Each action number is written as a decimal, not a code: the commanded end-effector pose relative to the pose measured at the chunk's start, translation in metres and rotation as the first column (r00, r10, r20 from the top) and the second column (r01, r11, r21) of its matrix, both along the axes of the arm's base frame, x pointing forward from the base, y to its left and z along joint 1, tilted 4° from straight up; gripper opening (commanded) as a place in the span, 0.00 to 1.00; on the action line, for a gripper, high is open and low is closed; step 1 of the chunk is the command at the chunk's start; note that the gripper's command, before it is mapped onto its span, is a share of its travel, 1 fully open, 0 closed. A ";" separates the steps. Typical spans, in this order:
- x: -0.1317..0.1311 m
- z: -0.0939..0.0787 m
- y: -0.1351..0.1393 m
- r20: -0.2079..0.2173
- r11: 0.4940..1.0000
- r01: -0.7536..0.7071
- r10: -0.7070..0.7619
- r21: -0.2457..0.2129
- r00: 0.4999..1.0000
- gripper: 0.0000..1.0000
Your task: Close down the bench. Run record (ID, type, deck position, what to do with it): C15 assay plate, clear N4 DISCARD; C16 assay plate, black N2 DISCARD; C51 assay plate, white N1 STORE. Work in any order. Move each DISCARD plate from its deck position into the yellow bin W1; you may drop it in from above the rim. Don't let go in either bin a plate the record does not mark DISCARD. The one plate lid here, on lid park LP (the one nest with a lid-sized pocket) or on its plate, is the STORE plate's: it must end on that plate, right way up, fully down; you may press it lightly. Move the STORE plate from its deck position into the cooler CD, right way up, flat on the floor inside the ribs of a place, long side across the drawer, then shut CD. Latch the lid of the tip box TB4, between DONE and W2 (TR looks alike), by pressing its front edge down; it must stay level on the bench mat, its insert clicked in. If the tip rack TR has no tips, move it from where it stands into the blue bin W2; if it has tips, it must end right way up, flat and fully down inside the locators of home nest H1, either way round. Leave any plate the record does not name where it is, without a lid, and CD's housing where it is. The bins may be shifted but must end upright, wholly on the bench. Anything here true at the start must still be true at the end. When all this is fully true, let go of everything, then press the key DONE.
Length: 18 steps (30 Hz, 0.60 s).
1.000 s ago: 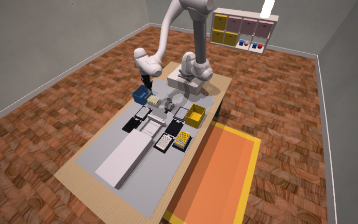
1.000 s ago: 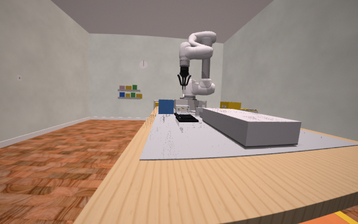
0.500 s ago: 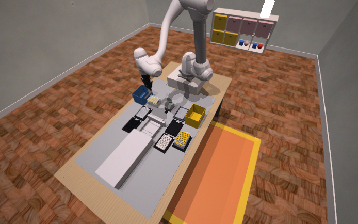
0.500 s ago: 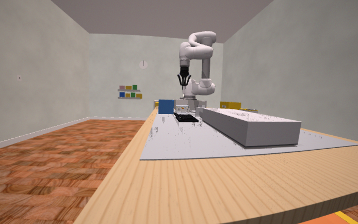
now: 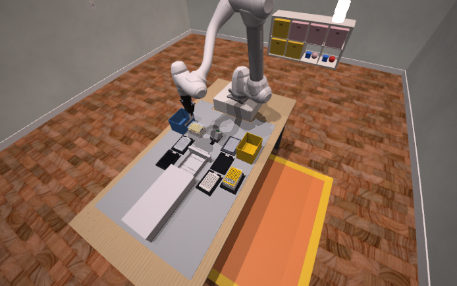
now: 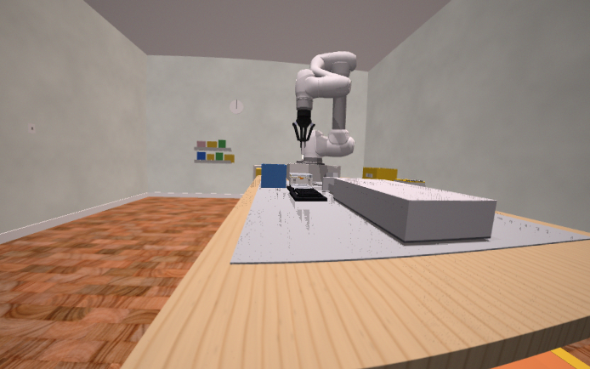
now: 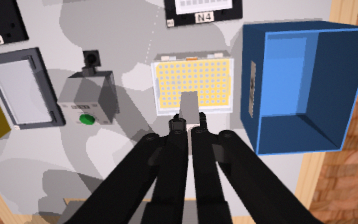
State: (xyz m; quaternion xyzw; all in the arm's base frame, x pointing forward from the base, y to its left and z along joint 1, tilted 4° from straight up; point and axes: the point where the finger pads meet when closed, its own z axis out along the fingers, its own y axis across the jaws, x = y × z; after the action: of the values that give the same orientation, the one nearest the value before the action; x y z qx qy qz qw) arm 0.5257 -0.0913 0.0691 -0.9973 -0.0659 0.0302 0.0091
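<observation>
My gripper (image 7: 190, 103) is shut and empty, hanging above the near edge of the tip box TB4 (image 7: 192, 85), whose top shows a grid of yellow tips. In the overhead view the gripper (image 5: 188, 106) is over that box (image 5: 195, 128), and the side view (image 6: 302, 144) shows it well above the bench. The DONE key unit (image 7: 87, 97) with its green button stands to one side and the blue bin W2 (image 7: 301, 87) to the other. The clear plate sits on N4 (image 7: 203, 7). The lid lies on the lid park (image 7: 21, 90).
The yellow bin W1 (image 5: 249, 147) stands at the bench's right edge. A black plate (image 5: 167, 158), a white plate (image 5: 209, 180) and the yellow tip rack TR (image 5: 232, 176) sit on nests. The cooler CD (image 5: 159, 200) has its drawer (image 5: 195, 159) open.
</observation>
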 end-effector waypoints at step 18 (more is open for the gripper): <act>-0.027 -0.026 -0.006 0.002 1.000 0.000 0.000 -0.002 1.000 0.00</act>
State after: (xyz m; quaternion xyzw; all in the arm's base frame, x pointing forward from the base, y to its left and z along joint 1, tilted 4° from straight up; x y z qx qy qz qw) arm 0.5069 -0.0939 0.0501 -0.9973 -0.0658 0.0303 0.0093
